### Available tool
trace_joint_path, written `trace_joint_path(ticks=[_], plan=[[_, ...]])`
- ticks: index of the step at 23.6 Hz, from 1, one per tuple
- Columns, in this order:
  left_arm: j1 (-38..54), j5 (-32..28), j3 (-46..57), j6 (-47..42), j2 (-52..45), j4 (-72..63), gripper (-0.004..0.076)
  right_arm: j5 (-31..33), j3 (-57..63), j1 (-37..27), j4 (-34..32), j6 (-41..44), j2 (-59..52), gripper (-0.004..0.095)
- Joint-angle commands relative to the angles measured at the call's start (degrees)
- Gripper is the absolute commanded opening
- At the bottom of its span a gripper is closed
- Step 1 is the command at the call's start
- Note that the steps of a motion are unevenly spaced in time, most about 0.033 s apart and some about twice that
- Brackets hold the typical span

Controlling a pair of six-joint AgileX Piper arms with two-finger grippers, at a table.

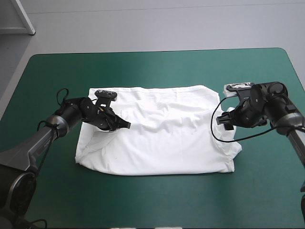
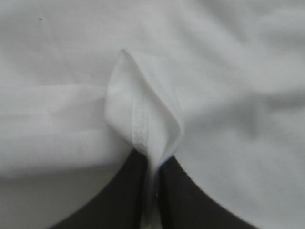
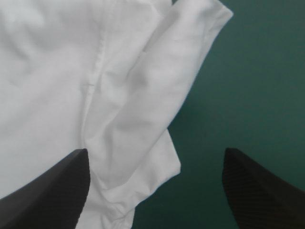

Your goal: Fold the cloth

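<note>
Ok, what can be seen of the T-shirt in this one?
The T-shirt is white, thin soft fabric, spread mostly flat and lightly wrinkled across the middle of the teal-green cover. Its left side is drawn inward: the left end effector is shut on a pinched fold with a stitched hem, held over the shirt's body. At the right side a sleeve lies bunched on the cover, ahead of the open right end effector, which is not gripping it.

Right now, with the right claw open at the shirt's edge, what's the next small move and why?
Probably lower the right claw and shut it on the loose fold of the white short-sleeved T-shirt: it lies below the open fingers, and the left claw pinches a hemmed edge.
</note>
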Motion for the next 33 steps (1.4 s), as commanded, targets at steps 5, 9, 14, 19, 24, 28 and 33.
trace_joint_path(ticks=[5,9,14,19,24,28,33], plan=[[-0.5,1.5,-1.4,1.7,0.3,-1.3,0.0517,-3.8,-1.8,-0.3,-4.4,2.7,-2.4,0.0714],[-0.4,2.1,-2.1,2.2,-0.1,-1.5,0.0593,-7.2,-1.8,-0.3,-4.4,3.7,-2.2,0.0714],[-0.4,5.0,-6.3,1.9,-2.3,-1.3,0.0581,-10.1,-1.8,-1.8,-2.3,4.6,-1.1,0.0656],[-0.3,7.3,-14.6,-1.9,-9.1,1.3,0.0581,-12.9,-1.7,-10.1,12.2,-3.2,4.3,0.0582],[-0.3,7.4,-18.5,-3.4,-13.7,1.5,0.0581,-14.3,-1.6,-10.6,12.5,-4.0,9.4,0.0491],[-0.3,8.8,-19.4,-5.0,-15.4,4.7,0.0581,-15.0,-1.6,-10.6,16.7,-6.0,14.7,0.0406],[-0.3,11.2,-20.3,-6.4,-15.4,6.5,0.0581,-18.4,2.7,-10.6,18.1,-7.0,16.9,0.0086]])
